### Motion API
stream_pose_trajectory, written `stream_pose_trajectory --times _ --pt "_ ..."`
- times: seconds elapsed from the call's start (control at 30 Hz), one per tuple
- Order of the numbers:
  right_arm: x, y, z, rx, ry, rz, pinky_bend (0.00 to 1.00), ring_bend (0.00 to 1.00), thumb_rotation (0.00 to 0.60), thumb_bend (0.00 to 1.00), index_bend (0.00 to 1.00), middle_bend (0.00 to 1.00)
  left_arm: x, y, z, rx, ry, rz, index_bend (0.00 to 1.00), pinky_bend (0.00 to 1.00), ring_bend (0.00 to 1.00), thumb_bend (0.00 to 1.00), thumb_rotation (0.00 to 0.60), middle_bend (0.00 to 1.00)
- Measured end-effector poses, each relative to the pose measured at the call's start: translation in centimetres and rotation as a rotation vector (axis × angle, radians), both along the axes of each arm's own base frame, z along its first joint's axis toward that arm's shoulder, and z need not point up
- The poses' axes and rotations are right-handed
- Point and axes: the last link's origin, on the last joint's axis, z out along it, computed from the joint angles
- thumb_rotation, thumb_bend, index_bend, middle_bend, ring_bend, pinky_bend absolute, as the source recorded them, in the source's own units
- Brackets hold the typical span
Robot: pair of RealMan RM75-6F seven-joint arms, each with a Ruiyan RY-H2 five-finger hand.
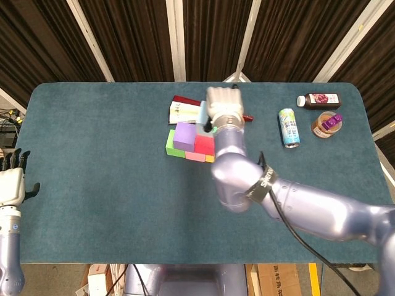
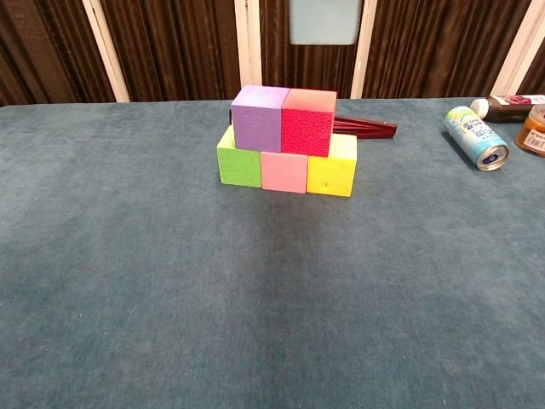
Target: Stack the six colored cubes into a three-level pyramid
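Left hand [image 1: 12, 185] idles empty at the table edge, fingers apart, well away; purple cube [image 2: 258, 118] and red cube [image 2: 308, 121] top the 3-cube base, and right hand [image 1: 221, 106] grasps the pale blue cube [image 2: 324, 21] above them, slightly right of their seam

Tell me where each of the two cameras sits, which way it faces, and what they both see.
Head view: high above the table, looking steeply down; shows the right hand holding the light blue cube over the stack, its arm, and the left hand at the left edge.
Chest view: above the near table edge, looking slantwise down across; no hand or arm is visible, only the light blue cube aloft.
Shared: purple cube, red cube, soda can.
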Motion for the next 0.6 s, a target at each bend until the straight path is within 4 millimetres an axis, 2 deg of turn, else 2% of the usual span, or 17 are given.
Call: stream_pose_trajectory --times 0.3,0.6 --pt "1.3 -0.5 -2.8 0.002 -0.092 -0.005 0.00 0.20 0.600 0.28 0.44 0.39 -0.1 0.2 -0.2 0.009 -0.004 0.014 0.10 0.00 0.00 0.40 0.600 0.00" --pt "1.6 -0.9 -4.8 -0.008 -0.124 0.055 0.00 0.20 0.600 0.28 0.44 0.39 -0.1 0.2 -0.2 0.005 -0.006 0.018 0.10 0.00 0.00 0.40 0.600 0.00"
